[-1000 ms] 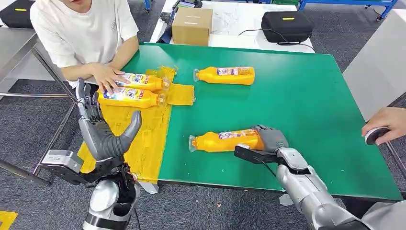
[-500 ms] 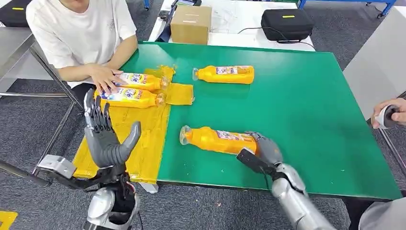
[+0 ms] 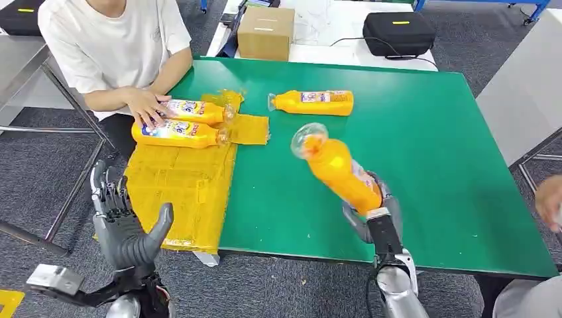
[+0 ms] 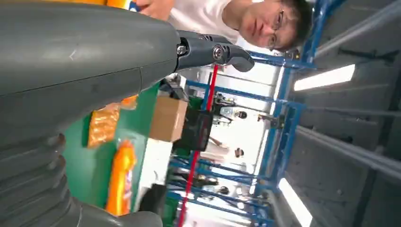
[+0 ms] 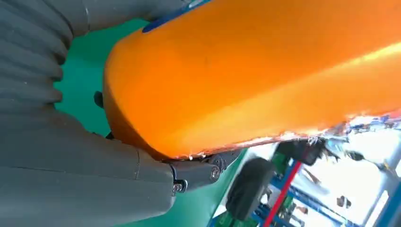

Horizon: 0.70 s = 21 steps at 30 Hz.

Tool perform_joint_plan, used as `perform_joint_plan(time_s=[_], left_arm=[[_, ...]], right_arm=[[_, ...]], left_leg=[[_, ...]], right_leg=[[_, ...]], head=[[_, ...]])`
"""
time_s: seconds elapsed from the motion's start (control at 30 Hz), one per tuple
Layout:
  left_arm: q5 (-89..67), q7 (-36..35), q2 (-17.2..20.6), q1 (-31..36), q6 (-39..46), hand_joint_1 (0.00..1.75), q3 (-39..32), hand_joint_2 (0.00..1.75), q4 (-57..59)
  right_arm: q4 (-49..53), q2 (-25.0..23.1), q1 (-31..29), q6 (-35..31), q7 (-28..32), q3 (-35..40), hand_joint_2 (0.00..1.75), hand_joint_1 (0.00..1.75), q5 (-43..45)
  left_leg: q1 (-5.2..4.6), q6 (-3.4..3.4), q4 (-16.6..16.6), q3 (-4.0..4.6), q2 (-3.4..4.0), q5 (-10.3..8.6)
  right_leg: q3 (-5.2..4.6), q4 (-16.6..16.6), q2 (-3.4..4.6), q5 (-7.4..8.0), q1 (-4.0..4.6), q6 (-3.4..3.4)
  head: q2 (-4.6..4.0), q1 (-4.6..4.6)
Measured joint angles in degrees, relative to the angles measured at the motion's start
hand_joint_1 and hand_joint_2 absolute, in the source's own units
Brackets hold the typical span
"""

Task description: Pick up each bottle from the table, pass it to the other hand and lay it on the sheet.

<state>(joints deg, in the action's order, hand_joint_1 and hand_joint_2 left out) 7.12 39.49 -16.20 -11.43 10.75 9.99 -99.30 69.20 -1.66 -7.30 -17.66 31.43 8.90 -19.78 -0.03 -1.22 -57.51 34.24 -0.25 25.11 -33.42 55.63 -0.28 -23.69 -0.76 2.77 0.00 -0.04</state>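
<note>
Hands first, taking the green table [image 3: 424,152] as your reference. Your left hand [image 3: 126,228] is raised off the table's near left corner, fingers spread and holding nothing, palm turned inward; judge this a receiving pose for the handover. Your right hand [image 3: 374,209] is above the table's near edge with its fingers clamped round the base of the lifted bottle [image 3: 335,165], which is clear of the surface and tilts cap-end up and toward the left hand. The right wrist view shows the thumb pressed against the orange body [image 5: 265,80]; the grip at the base leaves the upper body free for the other hand to take.

The yellow sheet [image 3: 182,185] covers the table's left side. Two bottles [image 3: 179,132] lie on its far end, a person's hand [image 3: 149,106] resting on them. One more bottle [image 3: 315,101] lies on bare table further back, awaiting pickup.
</note>
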Motion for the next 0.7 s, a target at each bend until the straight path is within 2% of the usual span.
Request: perform_joint_plan(time_s=[0.2, 0.47, 0.7], left_arm=[[-5.4, -6.3, 1.0, -0.3, -3.2, 0.00, 4.2, 1.75, 6.2], [4.5, -11.9, 1.5, 3.1, -10.8, 0.00, 7.0, 1.75, 11.8], [5.9, -11.3, 1.3, 5.1, -9.5, 0.00, 7.4, 1.75, 12.8]], right_arm=[[3.0, -0.9, 2.2, 9.4, -1.7, 3.8, 1.75, 1.75, -5.0], [1.6, -3.9, 0.1, 11.5, -1.7, 14.5, 1.75, 1.75, -5.5], [-4.7, -7.3, -3.8, 12.0, -2.0, 21.0, 1.75, 1.75, -5.0]], left_leg=[[0.01, 0.00, 0.0, 0.01, 0.06, 0.00], [0.04, 0.01, 0.0, 0.05, 0.06, -0.03], [0.04, 0.02, 0.0, 0.04, 0.06, -0.04]], right_leg=[[-0.02, 0.0, 0.03, 0.02, 0.01, -0.01], [-0.04, 0.0, 0.03, 0.02, 0.03, -0.01], [-0.04, 0.0, 0.03, 0.02, 0.02, -0.01]], head=[[0.00, 0.00], [0.00, 0.00], [0.00, 0.00]])
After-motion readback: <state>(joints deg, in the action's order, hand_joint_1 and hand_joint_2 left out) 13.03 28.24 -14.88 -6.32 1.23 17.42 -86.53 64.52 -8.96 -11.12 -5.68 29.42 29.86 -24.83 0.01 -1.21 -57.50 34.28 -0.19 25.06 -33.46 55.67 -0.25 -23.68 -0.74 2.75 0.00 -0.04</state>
